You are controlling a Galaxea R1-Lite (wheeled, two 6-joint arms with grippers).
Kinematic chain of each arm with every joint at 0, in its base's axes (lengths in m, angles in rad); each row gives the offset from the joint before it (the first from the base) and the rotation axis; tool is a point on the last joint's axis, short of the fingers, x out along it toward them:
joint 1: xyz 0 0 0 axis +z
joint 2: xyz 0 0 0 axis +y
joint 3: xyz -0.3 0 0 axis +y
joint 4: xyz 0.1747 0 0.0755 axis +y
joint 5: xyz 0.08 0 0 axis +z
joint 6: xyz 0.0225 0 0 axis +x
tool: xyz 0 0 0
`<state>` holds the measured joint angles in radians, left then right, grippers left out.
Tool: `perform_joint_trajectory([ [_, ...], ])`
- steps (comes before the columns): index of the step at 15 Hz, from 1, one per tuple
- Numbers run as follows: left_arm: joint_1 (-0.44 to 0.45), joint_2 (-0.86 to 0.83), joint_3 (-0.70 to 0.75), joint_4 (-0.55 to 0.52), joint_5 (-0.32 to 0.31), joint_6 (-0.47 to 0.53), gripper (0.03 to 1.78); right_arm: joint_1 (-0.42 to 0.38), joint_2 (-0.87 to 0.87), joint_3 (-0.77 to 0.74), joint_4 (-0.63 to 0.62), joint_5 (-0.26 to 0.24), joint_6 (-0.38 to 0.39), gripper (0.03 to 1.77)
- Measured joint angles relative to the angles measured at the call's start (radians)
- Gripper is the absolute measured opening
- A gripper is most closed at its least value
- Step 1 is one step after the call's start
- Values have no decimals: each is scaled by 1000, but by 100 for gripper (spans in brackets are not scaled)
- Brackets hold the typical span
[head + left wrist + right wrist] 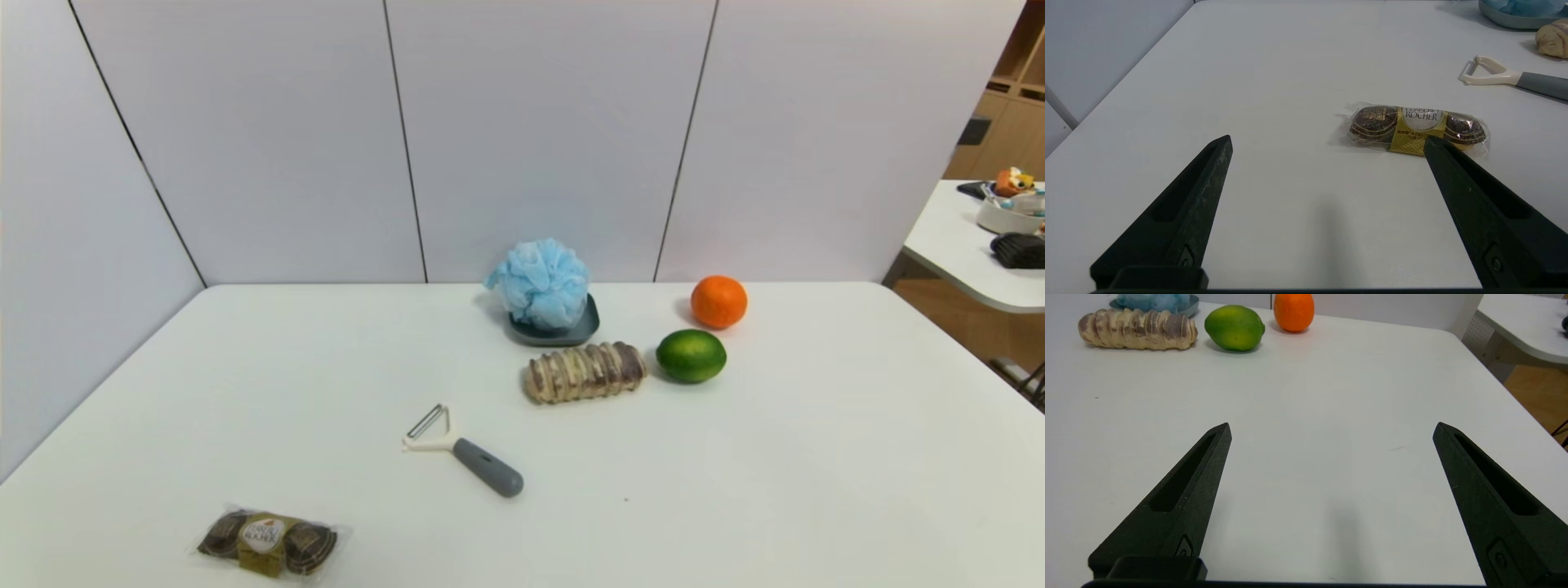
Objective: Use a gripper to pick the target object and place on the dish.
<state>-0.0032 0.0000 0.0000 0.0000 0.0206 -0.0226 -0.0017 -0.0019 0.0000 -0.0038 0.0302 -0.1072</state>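
Observation:
The fluffy light blue bath pouf (541,282) rests on the grey-blue square dish (571,334) at the back middle of the white table. Neither arm shows in the head view. My right gripper (1332,428) hangs open over bare table near the front right, far from the pouf (1153,300) and the dish (1191,307), with nothing between its fingers. My left gripper (1327,139) is open too, low over the front left of the table, empty, with the chocolate pack (1417,127) just beyond one fingertip. A strip of the dish (1515,20) shows far off in the left wrist view.
A striped bread roll (584,371) lies in front of the dish, with a green lime (691,355) and an orange (718,301) to its right. A peeler (462,449) lies mid-table and the chocolate pack (267,543) at front left. A second table (971,245) stands at right.

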Motion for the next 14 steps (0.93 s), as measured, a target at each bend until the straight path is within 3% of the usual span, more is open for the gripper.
perform_joint_trajectory([
  [14,0,0,0,0,0,0,169,0,-1,0,4,0,10,171],
])
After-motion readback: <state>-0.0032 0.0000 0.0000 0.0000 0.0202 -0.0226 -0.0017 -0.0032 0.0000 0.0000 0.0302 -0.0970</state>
